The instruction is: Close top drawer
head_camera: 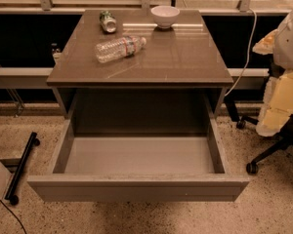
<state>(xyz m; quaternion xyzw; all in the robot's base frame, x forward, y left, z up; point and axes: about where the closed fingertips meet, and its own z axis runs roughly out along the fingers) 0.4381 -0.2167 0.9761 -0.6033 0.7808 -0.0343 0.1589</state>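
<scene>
The top drawer (136, 188) of the grey-brown cabinet (185, 67) stands pulled far out toward the camera. Its flat handleless front panel runs across the lower part of the view. Its pale grey inside (139, 155) holds nothing. The cabinet's other drawers are hidden beneath it. My right gripper is in view. A white rounded shape (290, 30) shows at the right edge, and it is part of my arm.
On the cabinet top lie a clear plastic bottle (118, 48) and a can (107, 21), and a white bowl (164, 16) stands there. An office chair stands at the right. A black wheeled bar (22, 165) lies on the floor at the left.
</scene>
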